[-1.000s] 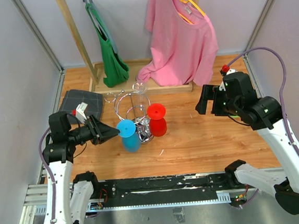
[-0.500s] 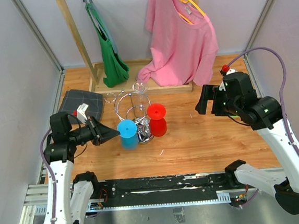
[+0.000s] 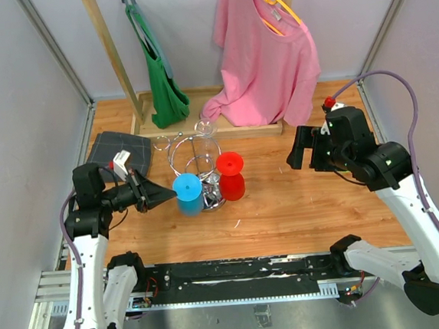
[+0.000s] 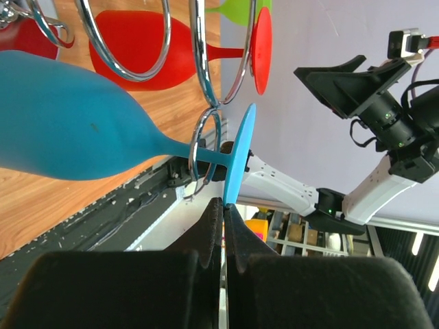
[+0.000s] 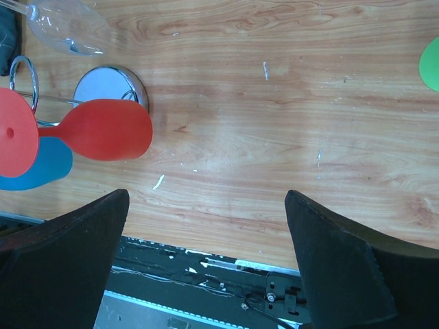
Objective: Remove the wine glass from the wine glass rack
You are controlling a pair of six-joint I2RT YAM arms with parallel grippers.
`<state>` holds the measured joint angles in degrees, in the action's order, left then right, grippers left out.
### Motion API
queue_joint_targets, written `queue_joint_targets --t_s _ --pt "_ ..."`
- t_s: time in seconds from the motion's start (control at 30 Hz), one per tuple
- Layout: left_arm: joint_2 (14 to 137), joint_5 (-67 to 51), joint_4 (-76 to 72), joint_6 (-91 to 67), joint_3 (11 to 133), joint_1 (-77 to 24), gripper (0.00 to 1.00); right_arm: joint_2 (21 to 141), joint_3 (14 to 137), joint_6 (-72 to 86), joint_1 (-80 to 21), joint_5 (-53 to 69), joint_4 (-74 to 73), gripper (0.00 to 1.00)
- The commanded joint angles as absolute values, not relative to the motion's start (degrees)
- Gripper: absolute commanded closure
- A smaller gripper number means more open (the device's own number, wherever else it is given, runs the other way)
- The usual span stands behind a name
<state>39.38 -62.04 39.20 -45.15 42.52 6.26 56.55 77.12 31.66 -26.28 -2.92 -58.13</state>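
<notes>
**Left gripper (image 4: pixel 223 205) clamped on blue plastic wine glass (image 4: pixel 75 130)**

The glass hangs inverted on the chrome wire wine glass rack (image 3: pixel 196 155), its stem ringed by wire, with the red plastic wine glass (image 3: pixel 230 175) just beside it. Bare wooden table (image 3: pixel 300 204) lies to the right. The closed fingers pinch its foot rim. The right gripper (image 5: pixel 206 229) gapes empty. The blue bowl has swung slightly toward the rack since a second ago.

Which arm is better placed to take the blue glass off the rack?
Left. The left hand grips the blue glass by its foot; the right hand hangs open, away from the rack.
</notes>
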Motion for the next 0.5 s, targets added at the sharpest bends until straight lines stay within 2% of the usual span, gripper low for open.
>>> queue_joint_targets --t_s 0.0,0.47 --pt "39.7 -66.3 36.3 -48.6 44.5 6.7 1.00 56.1 76.3 31.3 -27.2 -2.8 -57.7 0.01" --pt "42.1 -67.4 31.2 -52.3 45.7 6.7 1.00 55.6 75.7 31.7 -27.2 -3.3 -57.5 0.01"
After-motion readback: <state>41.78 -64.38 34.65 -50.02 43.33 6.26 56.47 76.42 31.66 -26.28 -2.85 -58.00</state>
